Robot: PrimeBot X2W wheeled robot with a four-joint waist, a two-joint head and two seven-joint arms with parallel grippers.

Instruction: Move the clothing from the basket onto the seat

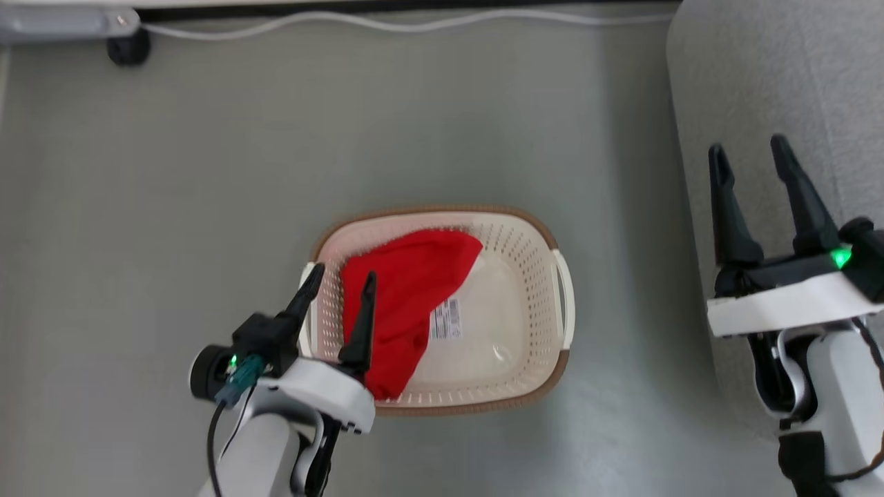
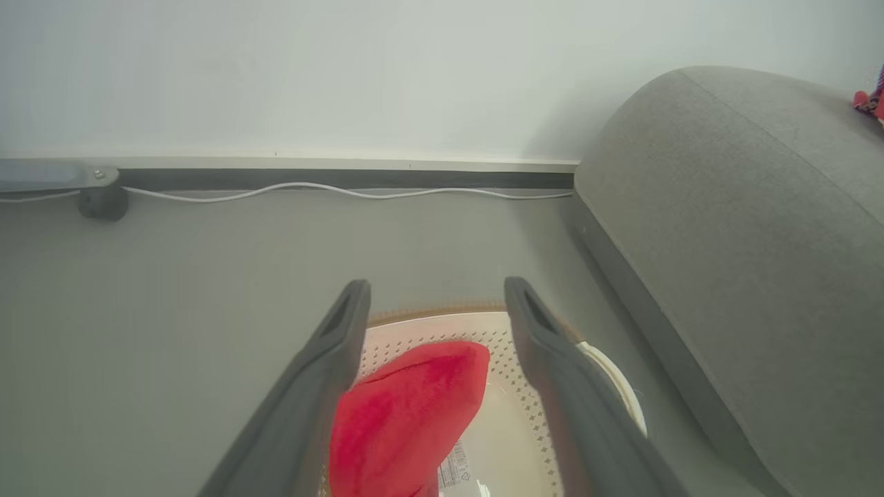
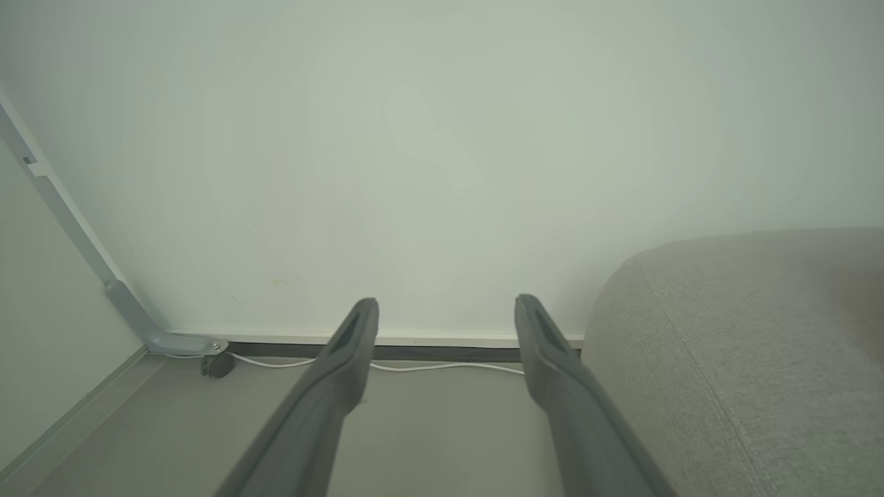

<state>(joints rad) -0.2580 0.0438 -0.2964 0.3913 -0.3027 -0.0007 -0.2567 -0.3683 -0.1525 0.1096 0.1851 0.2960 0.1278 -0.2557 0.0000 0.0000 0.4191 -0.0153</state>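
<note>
Grey floor (image 2: 173, 310); pale wall (image 2: 345, 69); white cable (image 2: 297, 184) along dark skirting (image 2: 428, 178).

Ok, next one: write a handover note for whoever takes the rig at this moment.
Left gripper: open, empty, over the left end of the basket, above the clothing.
Right gripper: open, empty, over the seat.
Clothing: red, lying in the basket on the floor beside the seat.
Done: no piece in hand; nothing confirmed on the seat.
To do: grasp the clothing, carry it to the seat.
</note>
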